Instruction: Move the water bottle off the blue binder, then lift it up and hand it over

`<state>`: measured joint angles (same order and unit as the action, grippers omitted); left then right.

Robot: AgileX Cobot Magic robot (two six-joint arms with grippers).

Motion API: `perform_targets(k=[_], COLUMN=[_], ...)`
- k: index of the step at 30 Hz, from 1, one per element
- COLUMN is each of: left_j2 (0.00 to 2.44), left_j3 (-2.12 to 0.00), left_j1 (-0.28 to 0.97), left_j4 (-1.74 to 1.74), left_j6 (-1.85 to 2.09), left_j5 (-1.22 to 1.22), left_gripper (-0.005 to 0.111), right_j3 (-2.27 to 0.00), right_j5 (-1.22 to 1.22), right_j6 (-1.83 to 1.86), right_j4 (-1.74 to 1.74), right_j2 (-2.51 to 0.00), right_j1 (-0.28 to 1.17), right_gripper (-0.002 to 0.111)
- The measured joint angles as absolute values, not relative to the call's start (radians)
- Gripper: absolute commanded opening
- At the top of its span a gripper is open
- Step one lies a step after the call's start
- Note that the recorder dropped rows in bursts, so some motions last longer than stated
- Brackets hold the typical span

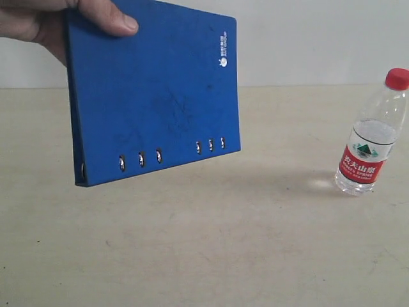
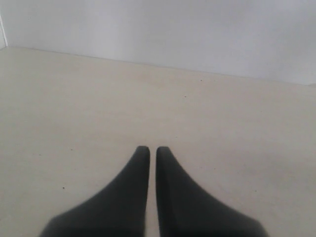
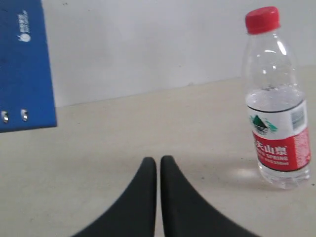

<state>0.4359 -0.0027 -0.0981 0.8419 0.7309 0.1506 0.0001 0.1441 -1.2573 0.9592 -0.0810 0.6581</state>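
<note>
Just ahead of the right gripper [image 3: 158,160], whose black fingers are pressing together on nothing, the pale tabletop [image 3: 98,163] is stretching away. A little farther on and off to one side, the water bottle [image 3: 276,98] is standing upright on it, red cap up, well apart from the fingertips. Farther off on that gripper's other side, the blue binder [image 1: 160,96] is hanging tilted in the air above the table with a person's hand [image 1: 38,22] gripping its upper corner, while the left gripper [image 2: 149,149] is sitting clenched and empty over the table, the white wall [image 2: 173,34] rising beyond it.
</note>
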Motion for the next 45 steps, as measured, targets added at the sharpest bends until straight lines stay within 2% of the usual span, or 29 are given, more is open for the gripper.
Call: perform_targets(k=[9,17,22,30,37,45], left_j2=[0.436,0.436,0.436,0.436,0.436,0.436], left_j3=[-0.003,-0.003,-0.003,-0.003,-0.003,-0.003], left_j1=[-0.098,-0.098,-0.098,-0.098,-0.098,-0.098], left_j4=[0.842,0.842,0.842,0.842,0.846,0.846], left_j6=[0.731,0.731,0.731,0.731,0.731,0.731], left_j5=[0.151,0.142,0.14,0.133,0.071,0.058], left_gripper=[0.005,0.005,0.005,0.005,0.005,0.005], right_j3=[0.0,0.0,0.0,0.0,0.0,0.0], right_j5=[0.094,0.052,0.052,0.045,0.084,0.322], right_j6=[-1.26,-1.26,-1.26,-1.288,-1.53,-1.141], right_j4=[0.959,0.954,0.95,0.909,0.405,0.304], right_j2=[-0.022,-0.005,-0.005,-0.005,-0.005,-0.005], right_j1=[0.626,0.221,0.089,0.067,0.067,0.067], right_gripper=[0.0,0.0,0.0,0.0,0.0,0.0])
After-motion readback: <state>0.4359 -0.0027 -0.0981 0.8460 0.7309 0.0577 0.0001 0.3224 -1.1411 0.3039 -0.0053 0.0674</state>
